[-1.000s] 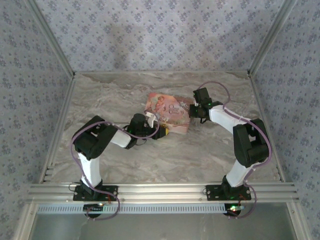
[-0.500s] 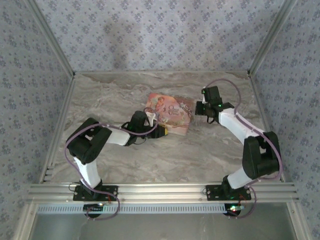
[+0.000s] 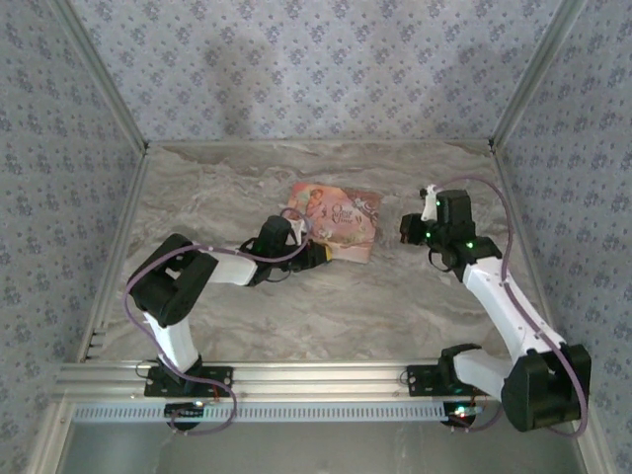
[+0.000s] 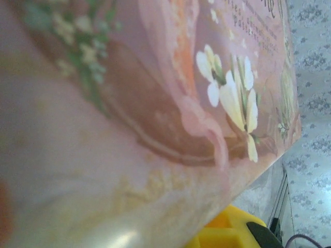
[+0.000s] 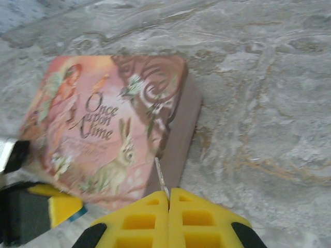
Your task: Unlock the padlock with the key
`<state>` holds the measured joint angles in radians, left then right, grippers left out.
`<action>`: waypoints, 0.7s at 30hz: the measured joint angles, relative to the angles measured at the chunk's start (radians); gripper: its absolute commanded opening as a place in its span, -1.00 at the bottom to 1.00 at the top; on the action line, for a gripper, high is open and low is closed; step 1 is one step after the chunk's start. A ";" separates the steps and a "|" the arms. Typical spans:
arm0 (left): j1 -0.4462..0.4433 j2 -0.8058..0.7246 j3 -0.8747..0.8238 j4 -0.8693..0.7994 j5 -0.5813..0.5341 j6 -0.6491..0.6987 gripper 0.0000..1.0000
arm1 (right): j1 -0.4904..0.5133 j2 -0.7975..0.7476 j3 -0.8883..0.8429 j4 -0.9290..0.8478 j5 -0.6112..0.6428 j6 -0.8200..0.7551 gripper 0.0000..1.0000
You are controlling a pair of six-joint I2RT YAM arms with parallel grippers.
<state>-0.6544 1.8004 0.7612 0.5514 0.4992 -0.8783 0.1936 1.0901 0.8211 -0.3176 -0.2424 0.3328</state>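
arms: left arm [image 3: 180,341] and right arm [image 3: 506,308] — white links, black joint housings | cabling: purple cable [image 3: 127,288] looped along each | bases: black plates [image 3: 188,378] on the rail [image 3: 316,378], green light [image 3: 460,409] just below the rail | right tool [image 5: 168,195]: yellow pocketed fingers — black mounts

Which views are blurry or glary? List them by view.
Left wrist: the pink box is too close, soft and out of focus, with a pale glare at the bottom. Right wrist: mild blur, the box title readable, the key thin but distinct. Top external: even light, faint shadows.
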 measured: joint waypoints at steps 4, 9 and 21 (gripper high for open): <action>-0.001 -0.004 0.006 -0.002 -0.054 -0.037 -0.88 | -0.002 -0.042 -0.042 0.007 -0.074 0.029 -1.00; -0.012 -0.024 0.006 0.000 -0.147 -0.090 -0.88 | -0.002 -0.060 -0.095 0.033 -0.141 0.071 -1.00; -0.019 -0.019 0.007 0.103 -0.123 -0.192 -0.87 | 0.005 -0.060 -0.177 0.175 -0.392 0.170 -1.00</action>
<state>-0.6739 1.7817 0.7681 0.6540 0.3763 -1.0698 0.1986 1.0298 0.6441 -0.1425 -0.6342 0.5030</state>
